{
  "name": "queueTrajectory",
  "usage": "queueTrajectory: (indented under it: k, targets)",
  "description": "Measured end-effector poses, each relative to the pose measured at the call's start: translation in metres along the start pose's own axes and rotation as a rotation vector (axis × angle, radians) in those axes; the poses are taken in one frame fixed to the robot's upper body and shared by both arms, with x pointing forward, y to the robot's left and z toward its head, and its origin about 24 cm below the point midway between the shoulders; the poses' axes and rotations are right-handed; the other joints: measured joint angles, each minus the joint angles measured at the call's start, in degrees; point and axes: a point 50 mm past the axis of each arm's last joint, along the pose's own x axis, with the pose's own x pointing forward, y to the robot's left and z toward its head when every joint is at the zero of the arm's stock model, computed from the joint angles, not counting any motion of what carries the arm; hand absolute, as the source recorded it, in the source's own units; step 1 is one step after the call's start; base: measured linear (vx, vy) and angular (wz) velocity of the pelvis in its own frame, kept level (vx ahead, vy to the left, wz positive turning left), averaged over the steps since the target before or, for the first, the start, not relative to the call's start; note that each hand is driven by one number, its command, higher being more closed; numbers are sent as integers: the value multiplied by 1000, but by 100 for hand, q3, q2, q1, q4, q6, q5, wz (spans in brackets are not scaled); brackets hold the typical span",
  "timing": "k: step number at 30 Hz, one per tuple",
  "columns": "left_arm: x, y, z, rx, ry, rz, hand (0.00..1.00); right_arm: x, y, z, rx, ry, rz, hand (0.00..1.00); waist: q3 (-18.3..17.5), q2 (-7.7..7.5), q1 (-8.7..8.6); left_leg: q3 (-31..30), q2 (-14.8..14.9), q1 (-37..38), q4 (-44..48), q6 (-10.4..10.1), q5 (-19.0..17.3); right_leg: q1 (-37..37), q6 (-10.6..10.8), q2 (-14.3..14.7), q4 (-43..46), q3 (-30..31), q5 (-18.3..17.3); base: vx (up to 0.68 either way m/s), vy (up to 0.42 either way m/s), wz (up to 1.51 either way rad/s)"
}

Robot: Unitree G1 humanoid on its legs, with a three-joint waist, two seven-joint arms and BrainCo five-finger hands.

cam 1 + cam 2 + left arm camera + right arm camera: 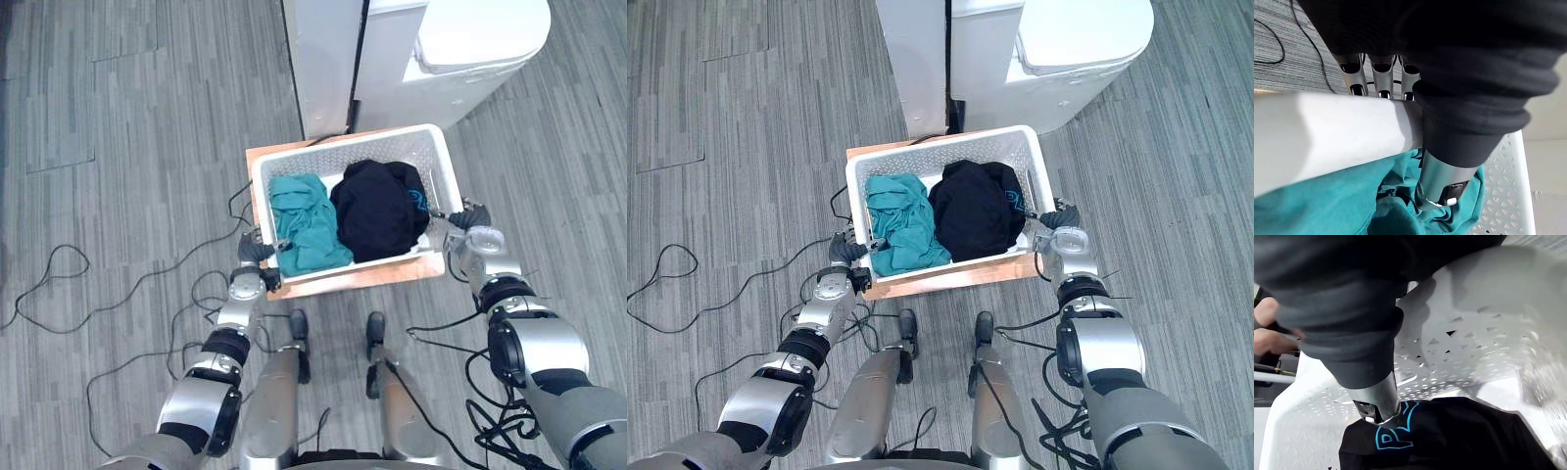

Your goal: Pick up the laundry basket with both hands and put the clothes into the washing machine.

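Laundry basket [355, 140]: sitting open side up on the wooden platform [362, 279], long axis running left to right across the robot, far side facing the washing machine [470, 49].
Clothes: a teal garment [304, 223] is lying in the left half, a black garment [377, 208] in the right half, the two touching.
Left hand [257, 250]: closing around the left rim near the front corner, fingers [1382, 68] curling outside, thumb reaching inside.
Right hand [470, 220]: closing around the right rim, thumb hooking down inside the wall beside the black garment.
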Motion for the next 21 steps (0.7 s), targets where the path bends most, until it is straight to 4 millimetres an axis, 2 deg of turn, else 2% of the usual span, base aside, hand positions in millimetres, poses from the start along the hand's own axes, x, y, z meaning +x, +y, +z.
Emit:
queueTrajectory:
  k: [5,9,13,14,16,18,21]
  targets:
    - [-14,17,-13,-12,9,24,100,-15,5,-7,45,-89,55,100,1,1,-8,48,7,409,-201,-1,0,356,-3,12,-143,26,-2,84,-7,-4]
    - [-35,31,-13,-31,-58,32,100,-40,5,-17,63,-176,101,100,1,-3,-5,56,10,784,-364,-12,-8,740,-41,30,-305,21,-26,47,-8,1]
    - [-64,45,-21,-53,-84,40,100,-75,1,-30,100,-257,136,100,-74,-53,-6,178,29,1276,-428,-128,-179,1128,-84,72,-304,158,-182,38,5,-14]
    - [-68,46,-24,-55,-80,37,100,-79,0,-33,93,-261,136,100,-140,-58,-12,203,30,1299,-426,-141,-218,1134,-75,81,-305,194,-201,39,19,-26]
    - [-89,51,-39,-63,-46,24,100,-97,-3,-53,93,-230,145,100,-511,-129,-31,399,66,1386,-425,-172,-315,1137,-82,108,-363,392,-222,74,18,-44]
    - [-101,53,-48,-73,-13,7,100,-107,-7,-65,88,-212,149,100,-720,-167,-37,624,147,1450,-300,-179,-460,1140,-59,158,-387,624,-204,104,18,-72]
    - [-112,57,-55,-86,19,-3,100,-112,-8,-69,69,-212,171,100,-787,-191,-114,1222,459,1604,267,-159,-934,1180,-27,368,-362,1228,-144,68,44,-103]
